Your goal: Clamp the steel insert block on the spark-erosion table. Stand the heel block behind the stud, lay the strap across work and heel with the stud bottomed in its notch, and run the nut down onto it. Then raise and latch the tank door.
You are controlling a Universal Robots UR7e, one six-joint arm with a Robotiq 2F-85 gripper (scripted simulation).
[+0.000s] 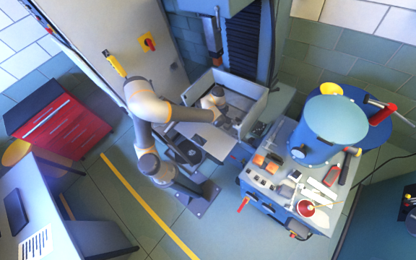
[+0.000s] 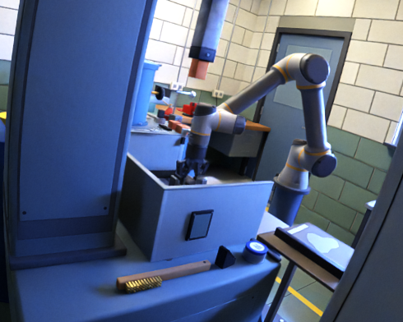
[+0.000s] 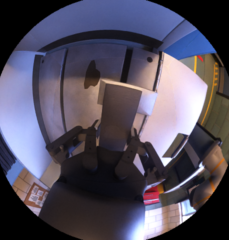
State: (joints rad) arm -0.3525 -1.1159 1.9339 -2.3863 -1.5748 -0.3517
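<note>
I hold the grey steel heel block (image 3: 119, 112) upright between the fingers of my gripper (image 3: 112, 135), which is closed on its upper part. My gripper (image 2: 191, 171) stands inside the open-topped grey tank (image 2: 196, 213) of the spark-erosion machine, low over the slotted table (image 3: 94, 82). From the high side camera my gripper (image 1: 226, 121) is near the tank's front opening. The stud, the insert block, the strap and the nut are not clear to me. The tank door (image 1: 208, 139) lies lowered, flat in front of the tank.
The machine column (image 2: 69, 123) rises beside the tank, with the orange-tipped electrode ram (image 2: 200, 65) above it. A wire brush (image 2: 163, 277) and small tin (image 2: 255, 250) lie outside the tank. A blue cart (image 1: 302, 173) with a drum and tools stands alongside.
</note>
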